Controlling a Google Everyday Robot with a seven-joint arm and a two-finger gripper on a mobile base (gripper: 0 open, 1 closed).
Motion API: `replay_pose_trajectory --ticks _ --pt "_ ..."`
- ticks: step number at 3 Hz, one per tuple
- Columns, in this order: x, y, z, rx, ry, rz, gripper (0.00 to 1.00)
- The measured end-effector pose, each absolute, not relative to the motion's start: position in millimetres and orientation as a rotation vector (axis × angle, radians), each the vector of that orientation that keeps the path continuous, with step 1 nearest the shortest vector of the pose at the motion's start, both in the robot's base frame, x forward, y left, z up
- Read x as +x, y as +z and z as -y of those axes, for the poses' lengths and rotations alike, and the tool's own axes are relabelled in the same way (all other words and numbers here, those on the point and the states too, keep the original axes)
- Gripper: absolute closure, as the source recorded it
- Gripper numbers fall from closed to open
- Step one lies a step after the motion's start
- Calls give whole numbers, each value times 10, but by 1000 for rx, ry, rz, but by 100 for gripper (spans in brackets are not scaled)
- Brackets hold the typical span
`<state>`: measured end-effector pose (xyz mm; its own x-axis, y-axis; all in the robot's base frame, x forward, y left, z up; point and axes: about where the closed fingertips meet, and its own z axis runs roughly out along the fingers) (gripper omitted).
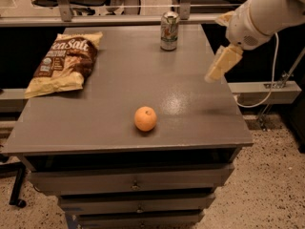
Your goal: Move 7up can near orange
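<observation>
A silver-grey 7up can (pixel 169 31) marked green and red, a vivid orange (pixel 145 119) and a yellow-and-brown chip bag (pixel 64 63) sat on the grey tabletop (pixel 119 89), the pale cream claw (pixel 223 63) above one edge.

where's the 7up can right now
In the camera view the 7up can stands at the far edge of the table, right of the chip bag, beyond the orange; the tool hovers to its right, apart.

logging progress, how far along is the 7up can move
Done: nothing; the 7up can stands at the far edge of the table, apart from the orange near the front. In hand: the hand hovers over the right side, off the can. Left: grasp, carry, set down by the orange.
</observation>
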<state>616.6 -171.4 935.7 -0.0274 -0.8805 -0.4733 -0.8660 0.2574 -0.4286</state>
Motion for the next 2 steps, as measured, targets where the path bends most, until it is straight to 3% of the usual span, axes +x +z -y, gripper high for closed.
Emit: replay_pose_trajectory --ticks 2 --pt "7413 9279 1449 -1405 120 -1792 0"
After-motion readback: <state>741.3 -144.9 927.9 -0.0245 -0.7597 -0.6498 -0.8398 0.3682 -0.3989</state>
